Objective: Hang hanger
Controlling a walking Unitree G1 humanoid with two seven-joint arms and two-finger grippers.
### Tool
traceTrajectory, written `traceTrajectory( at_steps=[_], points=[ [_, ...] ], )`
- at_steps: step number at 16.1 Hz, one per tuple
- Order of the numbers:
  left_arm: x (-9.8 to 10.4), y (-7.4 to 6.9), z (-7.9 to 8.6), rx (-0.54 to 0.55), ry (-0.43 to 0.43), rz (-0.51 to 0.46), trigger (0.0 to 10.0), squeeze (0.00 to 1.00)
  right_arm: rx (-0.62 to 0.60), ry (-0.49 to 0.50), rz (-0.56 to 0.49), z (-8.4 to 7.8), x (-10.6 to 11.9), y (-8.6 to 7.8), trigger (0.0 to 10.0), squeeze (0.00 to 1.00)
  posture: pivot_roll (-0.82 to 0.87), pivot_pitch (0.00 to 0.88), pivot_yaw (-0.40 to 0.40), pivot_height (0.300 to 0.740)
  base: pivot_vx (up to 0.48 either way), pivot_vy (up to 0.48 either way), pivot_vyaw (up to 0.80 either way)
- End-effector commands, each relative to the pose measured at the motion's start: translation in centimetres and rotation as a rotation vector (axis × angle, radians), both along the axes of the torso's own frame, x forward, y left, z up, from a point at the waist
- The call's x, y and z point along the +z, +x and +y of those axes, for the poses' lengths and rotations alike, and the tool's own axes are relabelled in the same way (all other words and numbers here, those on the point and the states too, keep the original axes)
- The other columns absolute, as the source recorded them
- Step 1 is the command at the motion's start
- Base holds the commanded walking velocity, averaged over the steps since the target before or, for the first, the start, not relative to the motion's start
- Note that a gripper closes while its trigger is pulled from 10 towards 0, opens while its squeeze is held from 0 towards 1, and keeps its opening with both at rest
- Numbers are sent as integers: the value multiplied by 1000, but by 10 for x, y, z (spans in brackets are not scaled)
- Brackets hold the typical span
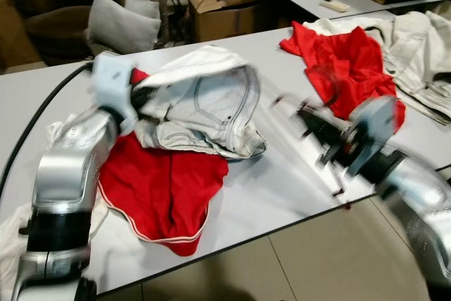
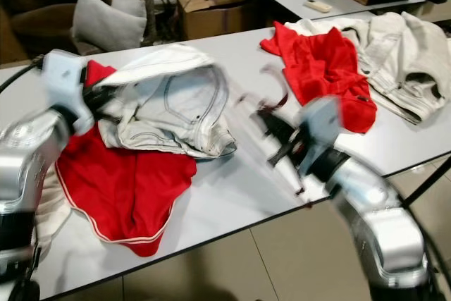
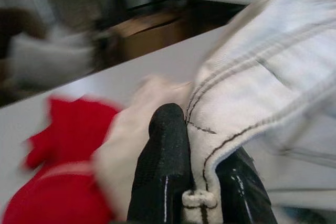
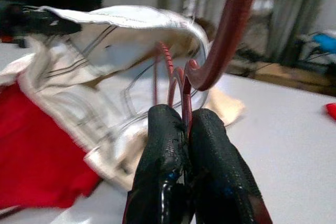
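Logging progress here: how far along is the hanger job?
Done: right gripper is shut on the red hanger; left gripper pinches the white jeans waistband, holding it open. In hand: bringing the two together. Left: hanger not yet inside the jeans.

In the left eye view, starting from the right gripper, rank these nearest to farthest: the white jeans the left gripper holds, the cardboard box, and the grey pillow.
From the right gripper:
1. White jeans, on the table toward the robot's left.
2. Cardboard box, beyond the table's far edge.
3. Grey pillow, far left, by the dark chair.
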State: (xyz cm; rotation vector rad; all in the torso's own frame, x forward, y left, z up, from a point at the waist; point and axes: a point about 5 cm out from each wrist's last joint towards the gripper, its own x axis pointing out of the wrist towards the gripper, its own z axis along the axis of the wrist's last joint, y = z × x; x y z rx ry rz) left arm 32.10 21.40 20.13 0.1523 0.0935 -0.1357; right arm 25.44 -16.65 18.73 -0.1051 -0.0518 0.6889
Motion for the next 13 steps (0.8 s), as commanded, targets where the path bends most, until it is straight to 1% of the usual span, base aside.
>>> traceTrajectory(
  at_steps=[1, 2, 3, 4, 5, 6, 7, 8, 9, 10, 11, 12, 13],
  points=[
    [-1, -6, 23, 161, 30, -29, 0, 0, -11, 14, -32, 0, 5, -1, 10000, 0, -110, 0, 51, 740, 0, 0, 0],
    [-3, -12, 42, 302, 2, -50, 0, 0, -26, 28, -36, 0, 5, 0, 10000, 0, -110, 0, 51, 740, 0, 0, 0],
    [-6, -16, 55, 406, -64, -63, 0, 0, -10, 38, -38, 4, 6, -1, 10000, 0, -106, 0, 47, 740, 0, 0, 0],
    [-11, -20, 65, 487, -136, -64, 0, 0, 20, 46, -35, 9, 7, -3, 10000, 0, -102, 0, 43, 740, 0, 0, 0],
    [-20, -26, 75, 574, -209, -48, 0, 0, 69, 39, -29, 16, 6, -7, 10000, 0, -101, 0, 42, 740, 0, 0, 0],
    [-31, -31, 80, 613, -253, -13, 0, 0, 112, 28, -17, 20, 4, -11, 10000, 0, -101, 0, 42, 740, 0, 0, 0],
    [-36, -34, 77, 593, -223, 13, 0, 0, 148, 9, 1, 22, 1, -16, 10000, 0, -97, 0, 38, 740, 0, 0, 0],
    [-38, -35, 73, 577, -216, 25, 0, 0, 158, -3, 8, 21, 0, -18, 10000, 0, -97, 0, 38, 740, 0, 0, 0],
    [-43, -36, 64, 537, -215, 57, 0, 0, 169, -25, 31, 17, -2, -23, 10000, 0, -98, 0, 37, 740, 0, 0, 0],
    [-46, -36, 58, 484, -148, 86, 3922, 0, 153, -49, 40, 11, -3, -25, 10000, 0, -99, 0, 38, 740, 0, 0, 0],
    [-43, -34, 52, 403, -93, 72, 10000, 0, 139, -63, 45, 5, -2, -27, 10000, 0, -101, 0, 39, 740, 0, 0, 0],
    [-28, -29, 42, 292, -105, -6, 10000, 0, 127, -83, 55, -3, -2, -30, 10000, 0, -104, 0, 41, 740, 0, 0, 0],
    [-17, -27, 37, 201, -108, -59, 10000, 176, 127, -101, 67, -7, -3, -33, 10000, 0, -106, 0, 43, 740, 0, 0, 0]
  ],
)
